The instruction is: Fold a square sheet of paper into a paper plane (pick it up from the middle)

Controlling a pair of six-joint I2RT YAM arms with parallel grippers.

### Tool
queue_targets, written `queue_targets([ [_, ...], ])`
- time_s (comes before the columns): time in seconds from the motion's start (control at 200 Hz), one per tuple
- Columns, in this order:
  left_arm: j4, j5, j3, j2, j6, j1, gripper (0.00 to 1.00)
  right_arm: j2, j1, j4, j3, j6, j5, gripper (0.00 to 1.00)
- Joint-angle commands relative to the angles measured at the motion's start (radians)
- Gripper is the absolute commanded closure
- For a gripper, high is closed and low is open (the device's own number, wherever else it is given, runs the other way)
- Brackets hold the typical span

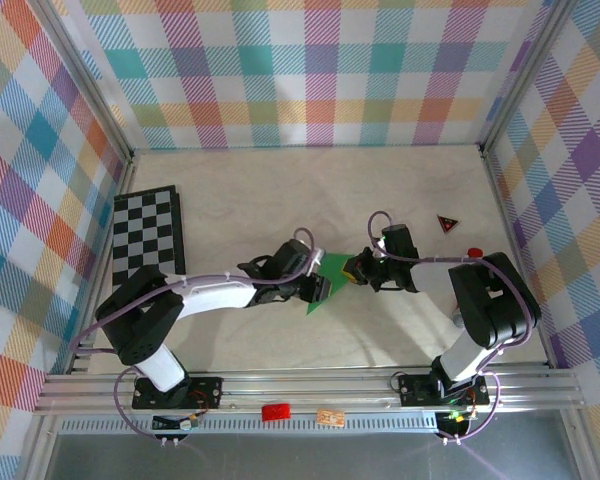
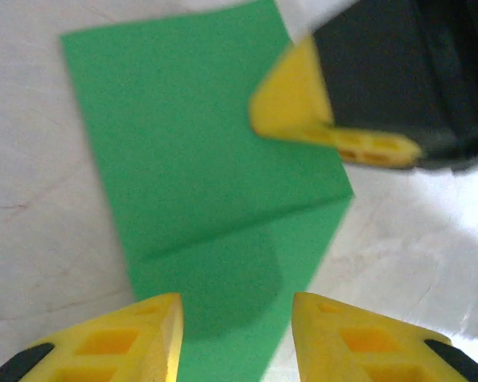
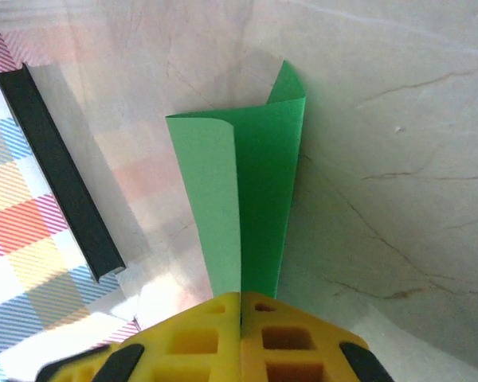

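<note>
The sheet of paper point(image 1: 332, 268) lies on the bench point(image 1: 280, 190) near its middle, between the left gripper point(image 1: 317, 289), whose jaws stand apart over its near-left part, and the right gripper point(image 1: 355, 268), whose jaws pinch its right edge. The chessboard point(image 1: 148, 235) lies well to the left, by the wall. The triangle point(image 1: 447, 223) lies behind and right of the right gripper, with the cylinder point(image 1: 474, 251) nearer and further right.

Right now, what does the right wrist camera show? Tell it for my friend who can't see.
The right tool, yellow-fingered, pinches the near edge of a folded green sheet of paper, with a pale marbled table behind it. The chessboard's black side and a plaid wall sit at left.
</note>
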Motion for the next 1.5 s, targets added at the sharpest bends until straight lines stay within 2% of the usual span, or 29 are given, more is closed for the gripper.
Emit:
queue_targets([
  [0.0,-0.113,-0.133,0.054,0.014,0.124,-0.068,0.58,-0.026,-0.004,0.024,0.0,0.026,0.007,1.0],
  [0.26,-0.211,-0.323,0.12,0.096,0.166,-0.183,0.57,-0.034,-0.005,0.011,-0.002,0.028,0.013,1.0],
  [0.76,-0.285,-0.611,0.178,0.186,0.175,-0.292,0.67,-0.054,-0.004,0.004,-0.009,0.038,0.02,1.0],
  [0.905,-0.285,-0.65,0.189,0.195,0.18,-0.31,0.71,-0.056,-0.004,0.004,-0.012,0.039,0.021,1.0],
  [1.265,-0.286,-0.668,0.207,0.206,0.178,-0.318,0.77,-0.051,-0.004,0.005,-0.008,0.038,0.017,1.0],
  [1.495,-0.325,-0.669,0.2,0.213,0.177,-0.317,0.77,-0.051,-0.005,0.008,-0.01,0.039,0.021,1.0],
])
